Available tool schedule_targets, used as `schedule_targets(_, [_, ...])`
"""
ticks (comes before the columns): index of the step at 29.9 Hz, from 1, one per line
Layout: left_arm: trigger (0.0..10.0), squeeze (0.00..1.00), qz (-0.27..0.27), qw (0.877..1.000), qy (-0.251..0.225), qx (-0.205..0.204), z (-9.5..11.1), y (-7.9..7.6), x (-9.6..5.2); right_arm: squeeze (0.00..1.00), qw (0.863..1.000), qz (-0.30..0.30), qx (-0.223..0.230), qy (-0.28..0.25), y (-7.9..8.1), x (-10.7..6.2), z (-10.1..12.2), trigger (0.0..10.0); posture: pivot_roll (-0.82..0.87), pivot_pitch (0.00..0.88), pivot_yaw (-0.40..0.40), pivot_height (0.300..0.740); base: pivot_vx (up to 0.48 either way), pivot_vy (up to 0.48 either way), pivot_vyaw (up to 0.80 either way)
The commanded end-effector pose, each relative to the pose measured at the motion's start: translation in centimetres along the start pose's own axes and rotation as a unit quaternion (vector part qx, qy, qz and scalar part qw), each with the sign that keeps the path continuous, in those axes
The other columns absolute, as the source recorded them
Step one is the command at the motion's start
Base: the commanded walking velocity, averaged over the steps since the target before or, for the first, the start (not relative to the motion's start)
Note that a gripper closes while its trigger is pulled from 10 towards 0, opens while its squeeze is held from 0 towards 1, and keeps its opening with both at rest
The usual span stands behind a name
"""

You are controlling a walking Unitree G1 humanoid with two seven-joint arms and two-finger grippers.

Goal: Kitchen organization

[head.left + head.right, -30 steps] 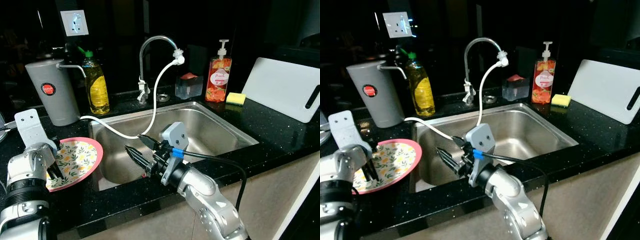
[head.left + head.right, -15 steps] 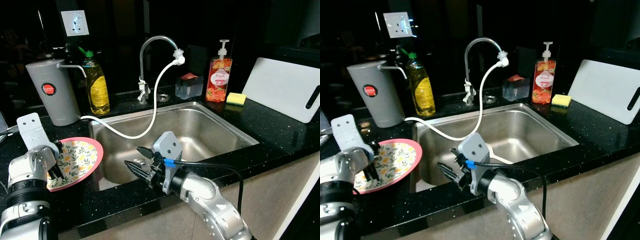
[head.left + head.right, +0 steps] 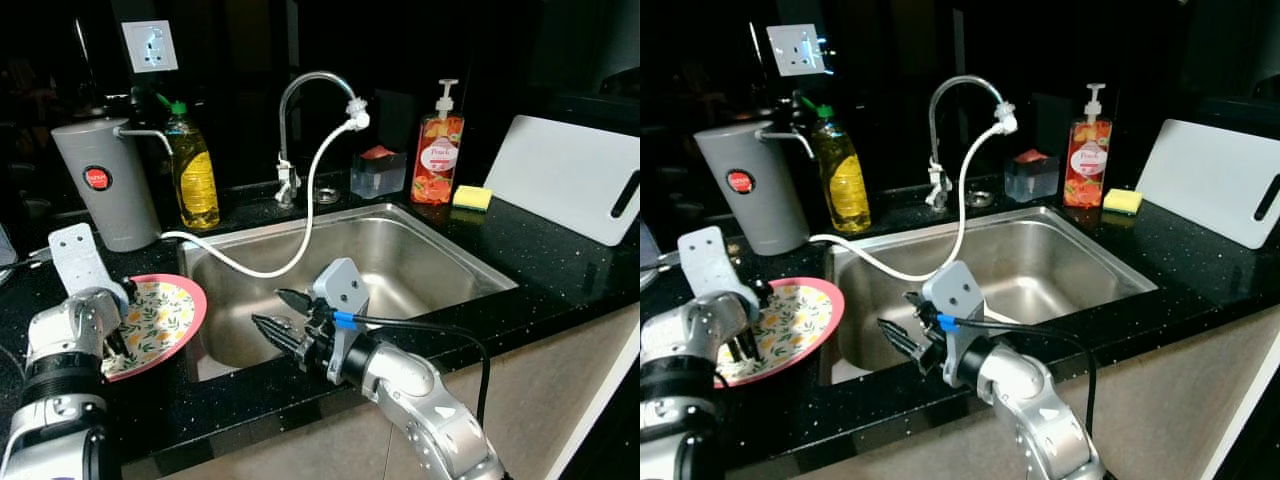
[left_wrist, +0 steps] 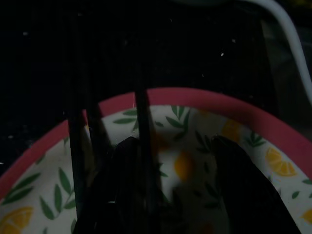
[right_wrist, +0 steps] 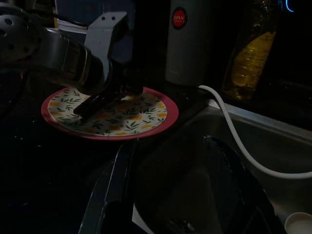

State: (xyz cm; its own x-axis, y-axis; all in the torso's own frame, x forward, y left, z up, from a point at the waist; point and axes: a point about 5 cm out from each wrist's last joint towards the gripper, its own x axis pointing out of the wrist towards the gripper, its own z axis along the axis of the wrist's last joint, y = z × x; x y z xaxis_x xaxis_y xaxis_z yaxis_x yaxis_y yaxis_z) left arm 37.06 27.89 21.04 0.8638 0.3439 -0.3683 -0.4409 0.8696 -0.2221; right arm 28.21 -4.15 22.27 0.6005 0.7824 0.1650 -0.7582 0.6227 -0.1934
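Basically head views: left gripper (image 3: 113, 340) is open over the plate (image 3: 165, 312), which rests on the counter (image 3: 560, 270) by the sink (image 3: 400, 250), likely to move it in. Right gripper (image 3: 283, 315) hovers over the basin, fingers spread, just beside the plate's far edge, probably ready to receive. Left wrist view: fingers over the lemon pattern. Right wrist view: plate ahead, hose (image 5: 239, 146) beside.
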Motion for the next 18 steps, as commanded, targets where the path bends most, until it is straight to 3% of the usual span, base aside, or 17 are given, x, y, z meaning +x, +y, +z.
schedule_targets(1, [10.0,0.00,0.009,1.000,0.009,0.001,-0.2,0.1,0.2,0.00,1.000,0.003,0.006,-0.002,0.3,0.0,0.1,10.0,-0.01,0.000,0.071,0.740,0.000,0.000,0.00])
schedule_targets(7, [10.0,0.00,0.019,1.000,0.023,-0.006,-0.8,0.4,0.2,0.00,1.000,0.002,0.008,-0.001,0.3,-0.1,0.0,10.0,-0.01,0.000,0.071,0.740,0.000,0.000,0.00])
schedule_targets(8, [9.8,0.00,0.021,0.999,0.027,-0.006,-0.9,0.5,0.3,0.00,1.000,0.001,0.009,-0.001,0.3,-0.1,0.0,10.0,-0.01,0.000,0.071,0.740,0.000,0.000,0.00])
schedule_targets(9, [8.9,0.00,0.023,0.999,0.030,-0.004,-1.1,0.6,0.3,0.00,1.000,0.001,0.010,-0.001,0.3,-0.1,0.0,10.0,-0.01,0.000,0.071,0.740,0.000,0.000,0.00])
schedule_targets(10, [8.9,0.00,0.023,0.999,0.030,-0.004,-1.1,0.6,0.3,0.00,1.000,0.001,0.010,-0.001,0.3,-0.1,0.0,10.0,-0.01,0.000,0.071,0.740,0.000,0.000,0.00])
schedule_targets(11, [3.4,0.00,0.025,0.999,0.033,-0.002,-1.2,0.6,0.3,0.00,1.000,0.001,0.010,-0.002,0.3,-0.1,0.0,10.0,-0.01,0.000,0.070,0.740,0.000,0.000,0.00])
schedule_targets(12, [2.4,0.00,0.027,0.999,0.035,0.000,-1.3,0.7,0.4,0.00,1.000,0.000,0.011,-0.002,0.3,-0.1,0.0,10.0,-0.01,0.000,0.070,0.740,0.000,0.000,0.00])
schedule_targets(13, [0.0,0.00,0.027,0.999,0.036,0.000,-1.3,0.7,0.4,0.00,1.000,0.000,0.011,-0.003,0.3,-0.1,0.0,10.0,-0.01,0.000,0.070,0.740,0.000,0.000,0.00])
schedule_targets(18, [0.0,0.00,0.027,0.999,0.034,0.017,-1.4,0.6,0.4,0.00,1.000,-0.001,0.010,-0.003,0.2,0.0,0.0,10.0,-0.01,0.000,0.067,0.740,0.000,0.000,0.00])
